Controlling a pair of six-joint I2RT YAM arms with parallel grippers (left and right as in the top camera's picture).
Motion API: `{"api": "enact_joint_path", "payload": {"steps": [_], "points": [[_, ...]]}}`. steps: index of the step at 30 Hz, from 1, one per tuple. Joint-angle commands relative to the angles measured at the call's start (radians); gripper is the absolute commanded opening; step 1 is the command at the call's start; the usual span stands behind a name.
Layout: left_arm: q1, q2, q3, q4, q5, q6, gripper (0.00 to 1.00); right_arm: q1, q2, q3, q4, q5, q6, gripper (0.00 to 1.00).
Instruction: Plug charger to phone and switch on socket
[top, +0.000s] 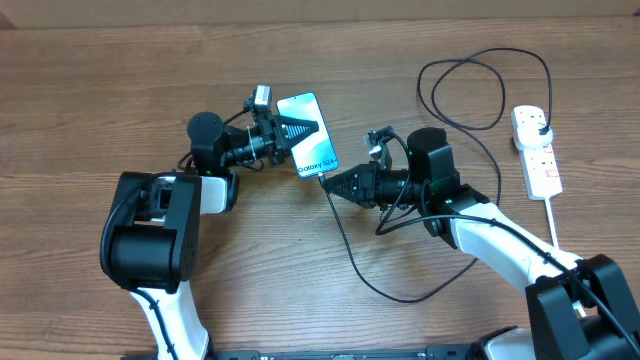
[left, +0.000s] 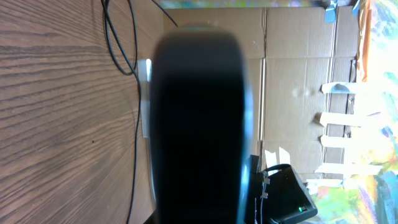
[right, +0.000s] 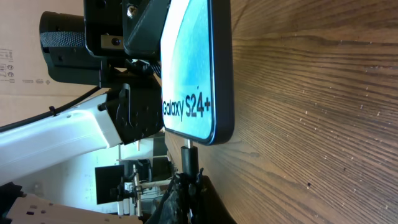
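Filling the middle of the left wrist view, the dark back of the phone (left: 199, 124) stands right in front of the lens and hides that gripper's own fingers. From overhead, the left gripper (top: 300, 129) is closed on the middle of the phone (top: 308, 148), whose light blue screen faces up and to the right, near the middle of the wooden table (top: 90, 90). Coming in from the right, the right gripper (top: 335, 184) is pinched shut on the connector end of the charger (top: 345, 250), right at the phone's near edge. In the right wrist view, the right gripper (right: 183, 186) holds the small black connector, and the metal tip of the charger (right: 188, 152) meets the bottom edge of the phone (right: 196, 68), just under the words "Galaxy S24+". How deep the tip sits in the port cannot be told. From the phone, the thin black cable curves toward the near edge of the table, passes under the right arm and makes a wide loop at the far right. It ends in a white plug seated in the far end of the socket (top: 537, 150). This white strip lies flat at the far right, well apart from the phone, its thick white cord trailing toward the near side. Whether its switches are on or off cannot be told.
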Motion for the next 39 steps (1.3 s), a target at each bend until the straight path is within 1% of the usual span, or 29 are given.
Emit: {"api": "enact_joint_path", "payload": {"steps": [1, 19, 29, 39], "points": [[-0.001, -0.005, -0.001, 0.011, 0.031, 0.023, 0.04, -0.016, -0.013, 0.004, 0.007, 0.031, 0.008, 0.04], [-0.004, -0.005, -0.001, 0.011, 0.045, 0.023, 0.04, -0.016, -0.013, 0.005, 0.015, 0.085, 0.031, 0.04], [-0.035, -0.005, -0.001, 0.011, 0.050, 0.024, 0.04, -0.014, -0.013, 0.004, 0.034, 0.126, 0.053, 0.04], [-0.043, -0.005, -0.001, 0.011, 0.096, 0.066, 0.04, -0.014, -0.013, 0.004, 0.042, 0.154, 0.057, 0.04]]}}
